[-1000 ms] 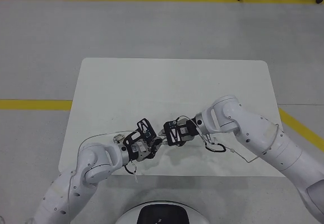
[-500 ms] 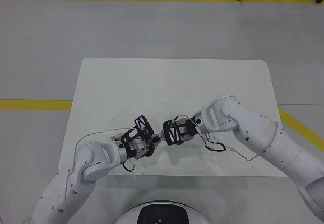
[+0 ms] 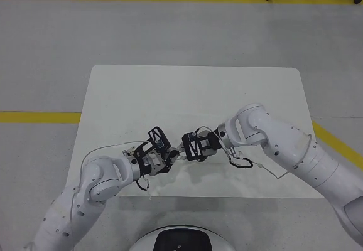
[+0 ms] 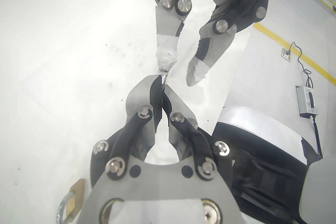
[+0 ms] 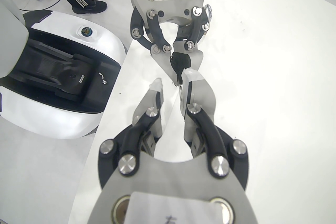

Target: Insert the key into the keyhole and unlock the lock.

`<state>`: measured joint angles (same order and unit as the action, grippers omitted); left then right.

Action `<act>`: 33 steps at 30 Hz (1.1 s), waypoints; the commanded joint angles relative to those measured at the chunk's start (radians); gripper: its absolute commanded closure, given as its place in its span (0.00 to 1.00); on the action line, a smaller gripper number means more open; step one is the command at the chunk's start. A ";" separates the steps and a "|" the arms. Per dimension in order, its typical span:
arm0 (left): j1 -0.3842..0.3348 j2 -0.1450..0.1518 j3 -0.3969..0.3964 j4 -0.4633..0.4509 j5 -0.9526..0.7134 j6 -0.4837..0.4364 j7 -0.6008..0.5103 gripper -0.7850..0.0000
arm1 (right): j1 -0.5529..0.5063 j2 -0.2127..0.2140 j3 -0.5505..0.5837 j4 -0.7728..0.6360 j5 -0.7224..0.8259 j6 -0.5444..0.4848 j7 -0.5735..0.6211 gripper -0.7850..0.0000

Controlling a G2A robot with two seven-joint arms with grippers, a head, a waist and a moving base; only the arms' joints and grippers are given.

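A small silver key (image 4: 164, 78) is pinched between the tips of my left gripper (image 4: 163, 87), which is shut on it just above the white table, near the front edge. My right gripper (image 4: 181, 70) faces it tip to tip and is open; one taped fingertip (image 4: 166, 59) touches the key's free end, the other stands apart. From the right wrist, my right gripper (image 5: 172, 84) has one finger against the left gripper (image 5: 179, 76). In the top view the left gripper (image 3: 169, 157) and right gripper (image 3: 183, 150) meet at mid-table. A brass padlock (image 4: 74, 193) lies on the table beside the left wrist.
The white table (image 3: 232, 94) stretches bare behind and to both sides of the grippers. Its front edge (image 3: 232, 197) runs close below them. A black cable loop (image 3: 241, 164) hangs from the right forearm over the table.
Both grippers, still tip to tip, have drifted slightly left and farther from the table's front edge. The left gripper keeps its hold on the key.
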<state>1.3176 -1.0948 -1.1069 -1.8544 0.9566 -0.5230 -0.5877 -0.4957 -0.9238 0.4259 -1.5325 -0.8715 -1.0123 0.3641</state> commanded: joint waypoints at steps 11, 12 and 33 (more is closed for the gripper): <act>-0.006 0.004 -0.009 0.000 -0.009 -0.006 0.007 1.00 | 0.030 0.001 -0.031 0.011 0.024 0.000 0.007 1.00; -0.006 0.005 -0.010 0.000 -0.009 -0.007 0.006 1.00 | 0.033 0.002 -0.033 0.015 0.029 0.000 0.005 1.00; -0.011 0.016 -0.083 0.004 -0.084 -0.004 0.030 0.00 | -0.008 0.028 0.036 0.060 -0.008 0.010 -0.084 1.00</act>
<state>1.3006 -1.0818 -1.1726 -1.8455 0.8814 -0.5208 -0.5630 -0.4964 -0.9000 0.4505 -1.4753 -0.8752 -1.0069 0.2895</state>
